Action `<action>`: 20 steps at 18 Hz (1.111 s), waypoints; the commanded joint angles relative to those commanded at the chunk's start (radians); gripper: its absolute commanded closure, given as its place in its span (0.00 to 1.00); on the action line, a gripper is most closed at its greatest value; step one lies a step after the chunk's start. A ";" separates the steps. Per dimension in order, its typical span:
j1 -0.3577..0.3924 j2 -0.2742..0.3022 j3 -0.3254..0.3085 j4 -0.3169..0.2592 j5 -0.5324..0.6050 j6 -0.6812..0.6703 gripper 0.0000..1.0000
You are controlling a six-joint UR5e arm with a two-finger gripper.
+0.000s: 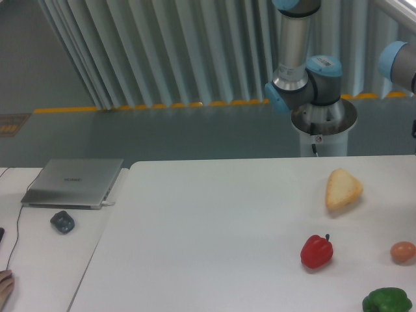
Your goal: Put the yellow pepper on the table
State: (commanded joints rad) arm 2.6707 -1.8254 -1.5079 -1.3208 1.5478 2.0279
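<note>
Scanning the table (214, 221) finds no yellow pepper, but red pepper (316, 252), green pepper (387, 301), brown egg and bread wedge (342, 189); claw out of frame, state not observable; judged light, glossy, slippery — best gripped across its lobed sides.

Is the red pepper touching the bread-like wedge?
Apart. The fixed camera shows bare table between the red pepper and the wedge.
</note>
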 joint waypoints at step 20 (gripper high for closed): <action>0.015 -0.034 0.041 0.074 0.106 -0.180 0.00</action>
State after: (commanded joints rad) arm 2.6860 -1.8590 -1.4667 -1.2471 1.6535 1.8481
